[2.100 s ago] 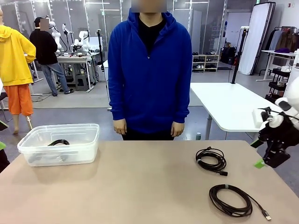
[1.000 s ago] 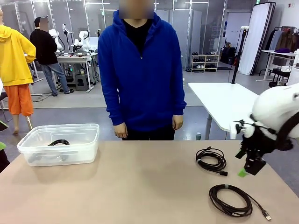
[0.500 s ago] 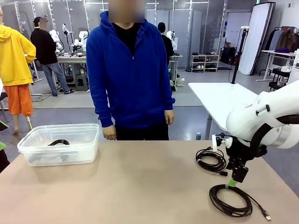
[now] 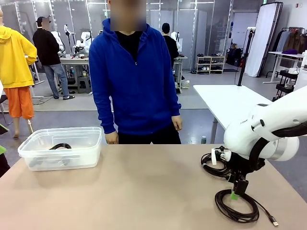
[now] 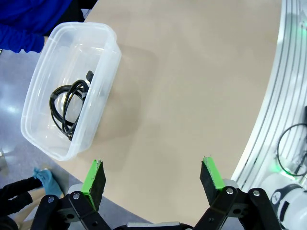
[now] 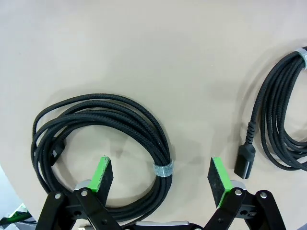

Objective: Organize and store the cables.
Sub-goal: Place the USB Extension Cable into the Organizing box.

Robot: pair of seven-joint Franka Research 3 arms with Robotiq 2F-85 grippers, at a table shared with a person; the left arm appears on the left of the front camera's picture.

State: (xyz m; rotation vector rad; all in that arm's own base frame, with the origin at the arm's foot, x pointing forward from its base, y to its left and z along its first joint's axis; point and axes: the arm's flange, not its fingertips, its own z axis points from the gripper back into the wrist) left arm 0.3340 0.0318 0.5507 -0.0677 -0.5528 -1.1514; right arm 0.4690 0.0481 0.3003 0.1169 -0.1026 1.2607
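The right end effector (image 4: 235,193) has come down. Two seconds ago it hung off the desk's edge on the side away from the clear plastic bin (image 4: 88,152), and half a second ago it was still a little higher. Now it sits low over the braided black cable (image 4: 237,207). That coil lies well across the desk (image 4: 144,191) from the bin and closer to the robot's edge than the bin is.

Its jaws are spread wide with nothing between them. In the right wrist view the green pads (image 6: 102,170) straddle the coil's right side, with the grey tie (image 6: 162,169) about midway between them. Whether the pads touch the cord I cannot tell.

The second coiled cable (image 4: 214,165) lies just beyond the first, also far from the bin and partly hidden behind the arm. Neither coil has shifted. A third cable (image 5: 67,108) lies coiled inside the bin, as before.

The left end effector (image 5: 152,167) hangs high above the desk beside the bin, its jaws fully apart and empty.

The person in the blue hoodie (image 4: 136,81) has stepped sideways toward the bin. One hand (image 4: 112,138) now hangs just behind the bin's far corner.
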